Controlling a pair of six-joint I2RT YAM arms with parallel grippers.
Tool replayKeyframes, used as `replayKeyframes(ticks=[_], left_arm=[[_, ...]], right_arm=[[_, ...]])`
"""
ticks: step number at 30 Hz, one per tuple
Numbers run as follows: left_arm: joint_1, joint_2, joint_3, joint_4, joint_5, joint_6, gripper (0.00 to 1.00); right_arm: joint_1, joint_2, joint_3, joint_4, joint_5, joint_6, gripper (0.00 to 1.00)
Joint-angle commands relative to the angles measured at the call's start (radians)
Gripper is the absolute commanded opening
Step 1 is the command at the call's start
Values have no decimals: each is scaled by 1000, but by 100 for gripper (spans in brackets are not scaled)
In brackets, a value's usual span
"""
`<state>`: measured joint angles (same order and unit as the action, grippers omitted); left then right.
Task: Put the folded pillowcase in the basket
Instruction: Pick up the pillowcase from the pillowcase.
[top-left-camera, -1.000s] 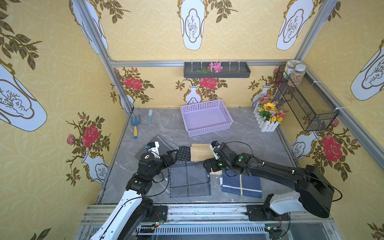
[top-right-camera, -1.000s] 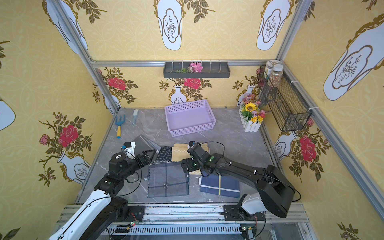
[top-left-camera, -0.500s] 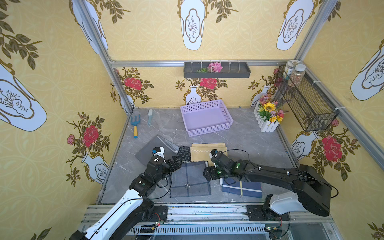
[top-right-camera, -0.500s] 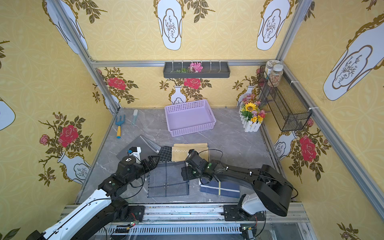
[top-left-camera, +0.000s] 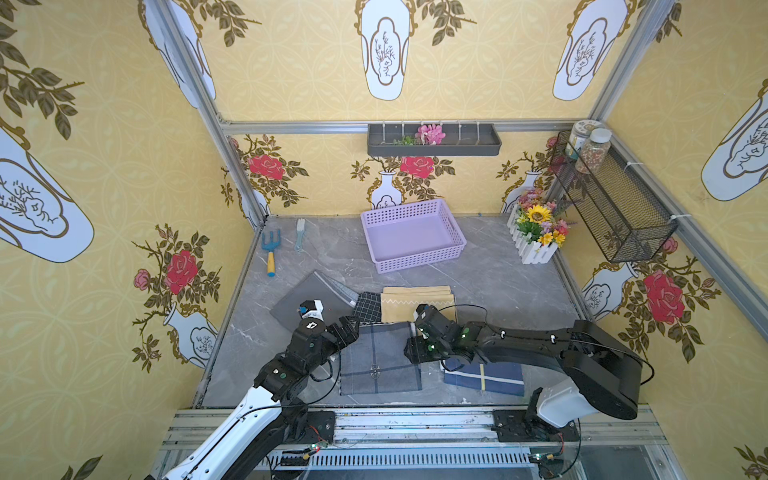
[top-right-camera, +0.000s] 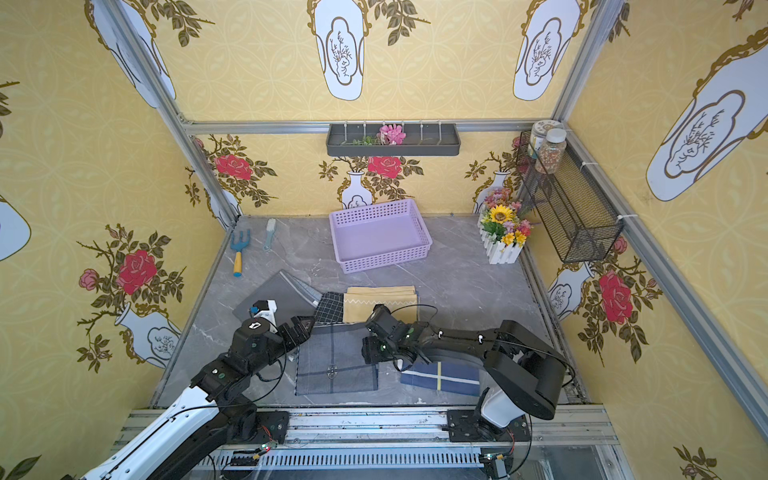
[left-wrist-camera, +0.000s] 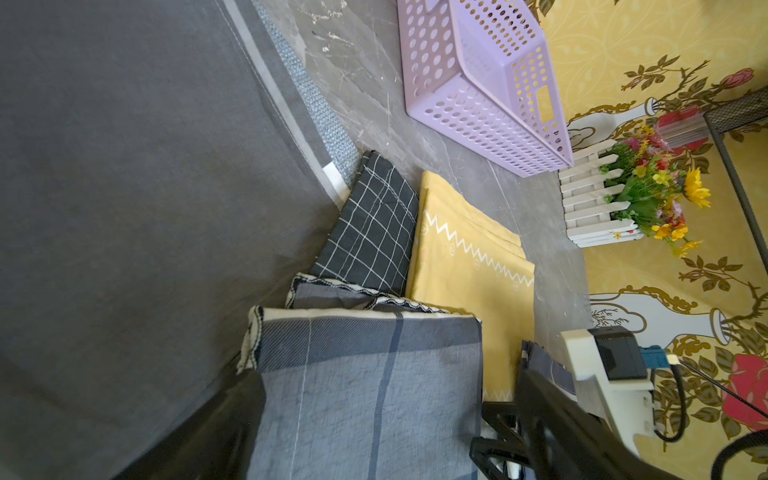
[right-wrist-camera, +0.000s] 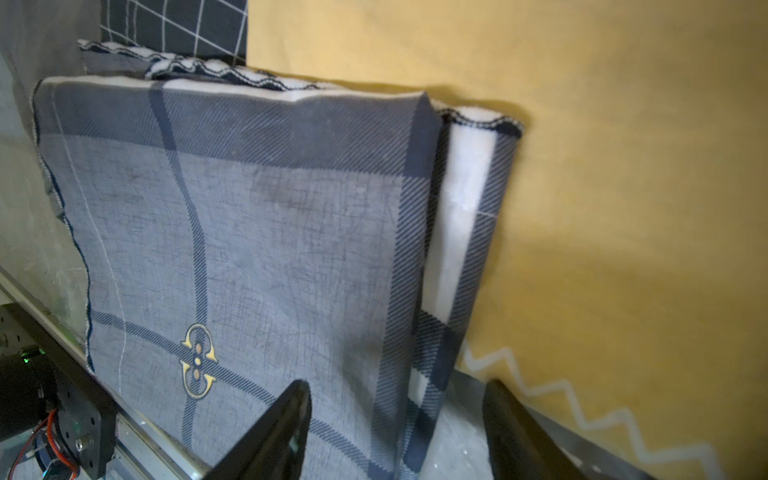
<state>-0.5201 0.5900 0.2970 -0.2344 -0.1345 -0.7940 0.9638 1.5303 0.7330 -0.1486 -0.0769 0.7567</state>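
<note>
The woven plaid pillowcase (top-left-camera: 380, 365) lies folded square up front, well apart from the perforated lilac basket (top-left-camera: 417, 261). The right wrist view shows my right gripper (right-wrist-camera: 397, 395) half-open astride its edge; my left gripper (top-left-camera: 348, 326) gapes.

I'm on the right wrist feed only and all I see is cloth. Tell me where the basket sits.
Observer: The lilac basket stands at the back of the table, beyond the yellow cloth.
Operator: Report what's in it.
Observer: Nothing; its floor is bare in both top views.
Operator: Give me the other arm.
Observer: The left gripper is open at the far left corner of the grey plaid pillowcase.
</note>
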Motion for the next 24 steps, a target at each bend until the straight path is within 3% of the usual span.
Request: replayKeyframes(ticks=[1,24], left_arm=[[0,1,1,-20,6,-7,100],[0,-36,-18,-51,3,-14,100]], right_arm=[[1,11,-1,36,-1,21,67],[1,80,0,95,-49,47,37]])
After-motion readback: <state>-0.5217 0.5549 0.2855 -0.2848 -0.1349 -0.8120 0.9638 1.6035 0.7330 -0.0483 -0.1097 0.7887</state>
